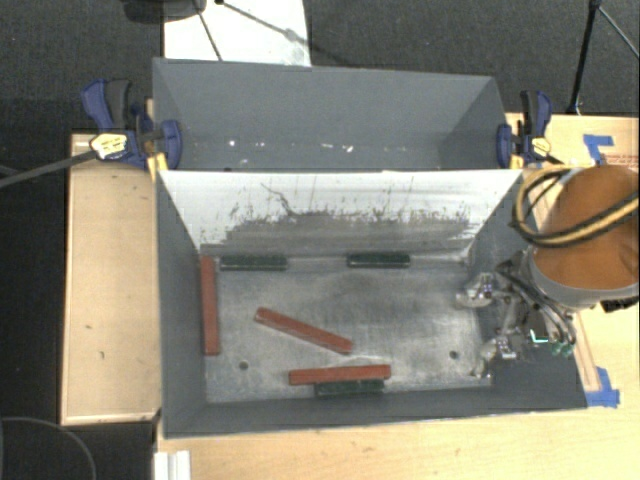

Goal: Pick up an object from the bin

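Hanging over the bare floor at the three o'clock side of the bin, the pincer has its two fingers spread apart with nothing between them. Nothing lies directly under it.

Nearest, toward eight o'clock from it, a front red-brown bar lies flat along the front wall, with a dark green bar touching its outer edge. A slanted red-brown bar lies free near the bin's middle, apart from every wall. A side red-brown bar runs along the nine o'clock wall.

All these bars look stiff, thin and light to me, unlikely to bend or crush. Lying so low, they would need the fingers right down at the floor. I'd take the slanted one, across its narrow width at mid-length, so it lifts level. The front bar looks awkward, hemmed in by its green neighbour.
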You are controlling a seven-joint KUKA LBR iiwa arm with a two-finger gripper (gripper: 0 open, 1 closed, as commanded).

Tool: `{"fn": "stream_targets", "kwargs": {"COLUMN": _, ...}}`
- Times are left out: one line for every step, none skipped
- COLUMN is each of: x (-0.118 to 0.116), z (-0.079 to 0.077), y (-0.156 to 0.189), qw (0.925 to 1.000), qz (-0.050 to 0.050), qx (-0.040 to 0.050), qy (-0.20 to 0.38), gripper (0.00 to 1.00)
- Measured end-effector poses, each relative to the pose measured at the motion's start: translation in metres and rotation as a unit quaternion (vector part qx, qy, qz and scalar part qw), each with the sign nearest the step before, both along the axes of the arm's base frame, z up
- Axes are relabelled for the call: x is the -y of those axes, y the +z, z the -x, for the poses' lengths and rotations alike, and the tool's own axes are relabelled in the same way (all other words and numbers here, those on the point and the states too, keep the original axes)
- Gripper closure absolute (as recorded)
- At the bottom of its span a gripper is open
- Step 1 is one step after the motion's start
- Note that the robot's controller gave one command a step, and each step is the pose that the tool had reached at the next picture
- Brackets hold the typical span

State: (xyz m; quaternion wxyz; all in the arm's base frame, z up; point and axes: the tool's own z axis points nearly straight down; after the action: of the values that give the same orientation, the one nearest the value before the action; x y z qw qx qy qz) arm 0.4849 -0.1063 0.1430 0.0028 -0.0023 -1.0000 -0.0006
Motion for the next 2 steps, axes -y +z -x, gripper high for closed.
{"fn": "stream_targets", "kwargs": {"x": 0.000, "z": -0.002, "y": 0.004, "qw": 1.0000, "qz": 0.001, "qx": 0.0036, "qy": 0.002, "gripper": 0.00}}
{"fn": "stream_targets", "kwargs": {"x": -0.018, "z": -0.007, "y": -0.013, "qw": 0.9995, "qz": 0.003, "qx": 0.0069, "qy": 0.030, "gripper": 0.00}}
